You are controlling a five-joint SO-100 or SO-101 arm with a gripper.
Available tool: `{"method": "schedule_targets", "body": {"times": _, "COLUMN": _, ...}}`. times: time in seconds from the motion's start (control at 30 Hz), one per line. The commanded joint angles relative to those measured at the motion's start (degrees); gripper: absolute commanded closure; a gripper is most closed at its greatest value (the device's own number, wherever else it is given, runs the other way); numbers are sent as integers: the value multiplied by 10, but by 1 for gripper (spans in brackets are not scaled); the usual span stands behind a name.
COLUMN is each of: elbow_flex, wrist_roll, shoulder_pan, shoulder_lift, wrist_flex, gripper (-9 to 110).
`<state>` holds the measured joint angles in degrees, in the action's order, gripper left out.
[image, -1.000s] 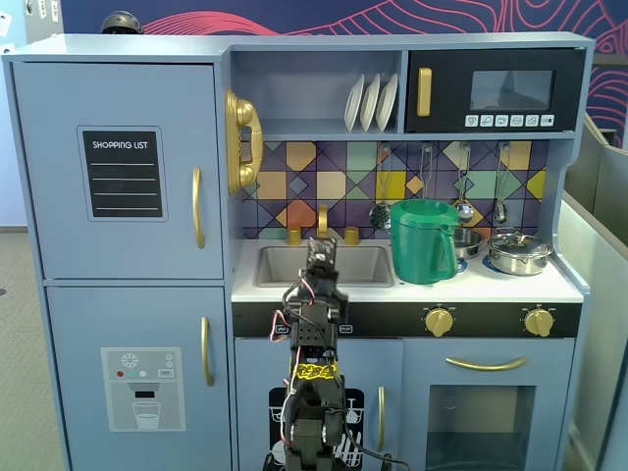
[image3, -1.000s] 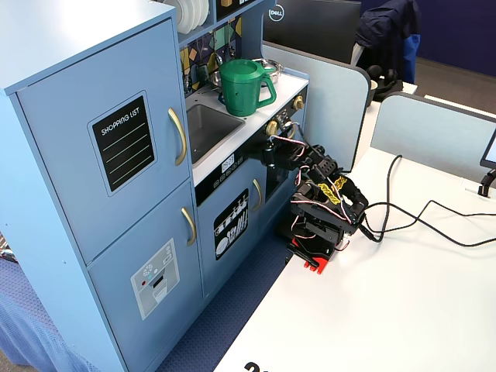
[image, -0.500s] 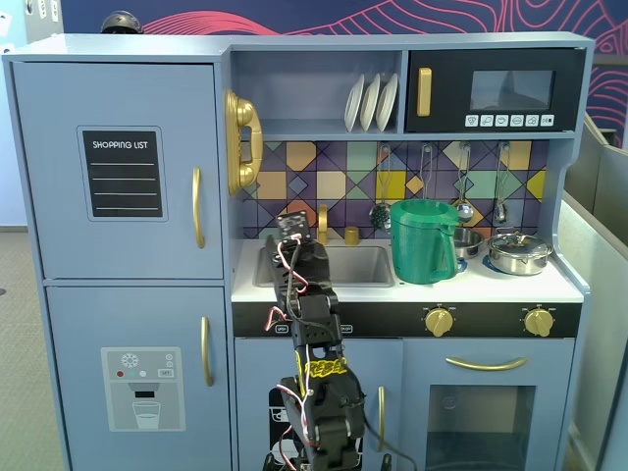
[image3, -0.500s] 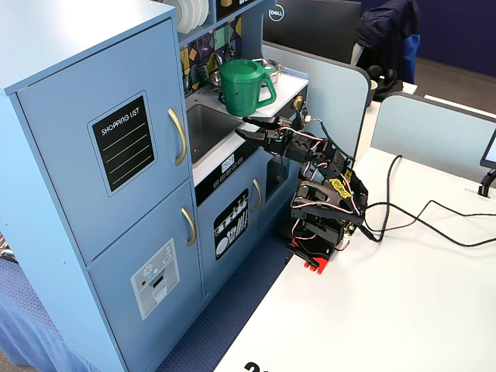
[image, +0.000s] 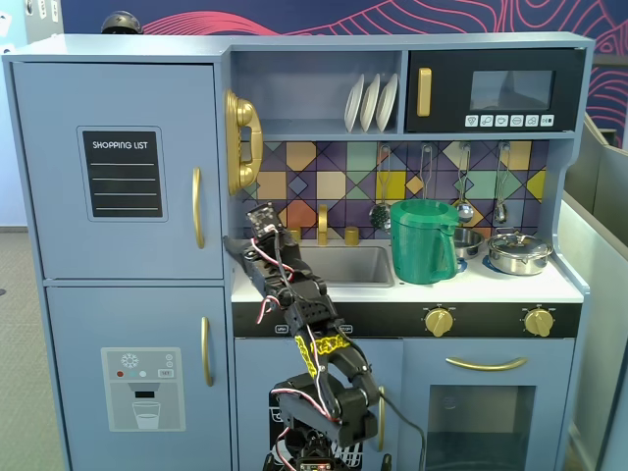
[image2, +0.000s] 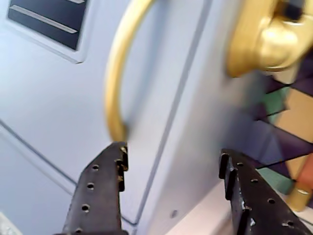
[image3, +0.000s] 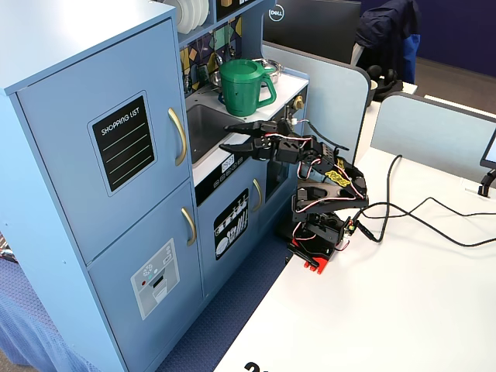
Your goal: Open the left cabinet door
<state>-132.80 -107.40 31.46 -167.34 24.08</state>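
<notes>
Wrist view shows my fingers (image2: 171,191) partly open with nothing between them, aimed up at the lower end of the gold handle (image2: 117,73) on the door (image2: 54,112). I hold them open like this, I judge, so that one finger can slip behind the curved bar while the other stays outside it.

That door is the upper left one of the toy kitchen, the one with the black shopping list panel (image: 123,174), and it sits shut, flush with the cabinet front in both fixed views. Its handle (image: 197,207) runs upright along the right edge, next to the gold toy phone (image: 242,140).

My arm (image3: 329,182) reaches out from its base on the white tabletop (image3: 403,310) and stretches level towards the kitchen, since the handle is high up and off to the side.

In the wrist view the left finger (image2: 100,191) sits just below the bottom end of the handle, near it but not touching as far as I can tell (the picture is blurred there). The right finger (image2: 254,196) lies off to the right, past the door's edge, in front of the counter. So the handle is above and slightly left of the gap, not yet inside it.
</notes>
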Motion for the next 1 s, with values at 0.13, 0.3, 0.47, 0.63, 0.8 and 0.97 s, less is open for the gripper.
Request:
{"method": "schedule_targets", "body": {"times": 0.13, "elbow_flex": 71, "wrist_roll": -57, "shoulder_pan": 77, "shoulder_lift": 87, "wrist_flex": -105, "gripper": 84}}
{"method": "schedule_targets", "body": {"times": 0.3, "elbow_flex": 91, "wrist_roll": -91, "shoulder_pan": 117, "shoulder_lift": 145, "wrist_flex": -163, "gripper": 84}}
{"method": "schedule_targets", "body": {"times": 0.47, "elbow_flex": 98, "wrist_roll": -98, "shoulder_pan": 134, "shoulder_lift": 189, "wrist_flex": -205, "gripper": 84}}
{"method": "schedule_targets", "body": {"times": 0.63, "elbow_flex": 112, "wrist_roll": -35, "shoulder_pan": 130, "shoulder_lift": 204, "wrist_flex": -206, "gripper": 85}}
{"method": "schedule_targets", "body": {"times": 0.8, "elbow_flex": 113, "wrist_roll": 51, "shoulder_pan": 110, "shoulder_lift": 197, "wrist_flex": -193, "gripper": 86}}
{"method": "schedule_targets", "body": {"times": 0.97, "elbow_flex": 105, "wrist_roll": 98, "shoulder_pan": 91, "shoulder_lift": 196, "wrist_flex": -190, "gripper": 87}}
